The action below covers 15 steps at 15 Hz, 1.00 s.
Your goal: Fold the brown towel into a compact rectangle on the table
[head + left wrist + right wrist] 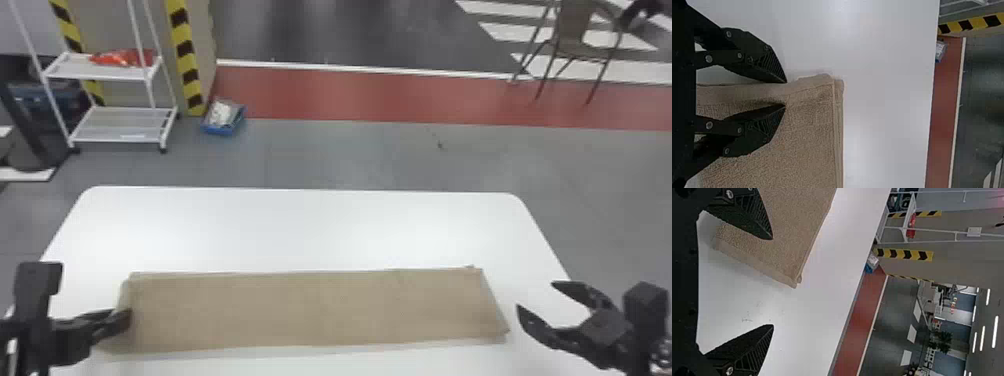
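I'd call this an industrial workspace — black-and-yellow hazard striping (187, 48), a white wheeled rack (122, 125) and a painted red floor strip (380, 95) show on my head view.

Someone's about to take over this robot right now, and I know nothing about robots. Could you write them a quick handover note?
Left gripper: closing, at the left end of the brown cloth towel, its fingers either side of an edge.
Right gripper: open and empty, just off the towel's right end.
Towel: flat on the white, round-cornered table, a long strip running left to right.
Done: it lies in layers, as a narrow strip.
Left: probably fold the strip's ends inward to make it compact.
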### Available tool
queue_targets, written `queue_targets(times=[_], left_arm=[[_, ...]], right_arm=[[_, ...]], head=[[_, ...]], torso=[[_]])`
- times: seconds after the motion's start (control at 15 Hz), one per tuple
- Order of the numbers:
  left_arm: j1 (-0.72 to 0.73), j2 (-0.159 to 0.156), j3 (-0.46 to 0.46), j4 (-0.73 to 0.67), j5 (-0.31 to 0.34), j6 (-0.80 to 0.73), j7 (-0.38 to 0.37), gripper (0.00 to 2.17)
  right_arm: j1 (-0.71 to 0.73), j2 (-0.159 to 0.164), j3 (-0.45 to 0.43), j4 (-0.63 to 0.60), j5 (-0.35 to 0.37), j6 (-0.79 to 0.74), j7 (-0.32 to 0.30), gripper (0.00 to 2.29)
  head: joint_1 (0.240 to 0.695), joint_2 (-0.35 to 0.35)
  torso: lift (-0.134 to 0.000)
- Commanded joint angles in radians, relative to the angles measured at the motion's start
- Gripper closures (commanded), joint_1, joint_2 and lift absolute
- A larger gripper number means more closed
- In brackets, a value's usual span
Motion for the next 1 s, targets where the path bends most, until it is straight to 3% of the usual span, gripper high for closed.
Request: queue_targets(times=[0.0, 0.13, 0.93], left_arm=[[-0.013, 0.0, -0.017, 0.002, -0.026, 0.014, 0.005, 1.09], [-0.024, -0.001, -0.016, 0.0, -0.031, 0.035, 0.006, 1.49], [0.015, -0.011, 0.142, -0.216, 0.049, 0.21, -0.049, 1.49]], right_arm=[[-0.005, 0.0, 0.004, 0.007, 0.0, -0.004, 0.0, 0.09], [-0.005, -0.002, 0.0, 0.005, 0.0, 0.0, 0.003, 0.09], [0.003, 0.01, 0.039, -0.018, -0.003, 0.027, 0.006, 0.09]], head=[[0.695, -0.127], [0.695, -0.126], [0.695, -0.087]], torso=[[0.0], [0.0], [0.0]])
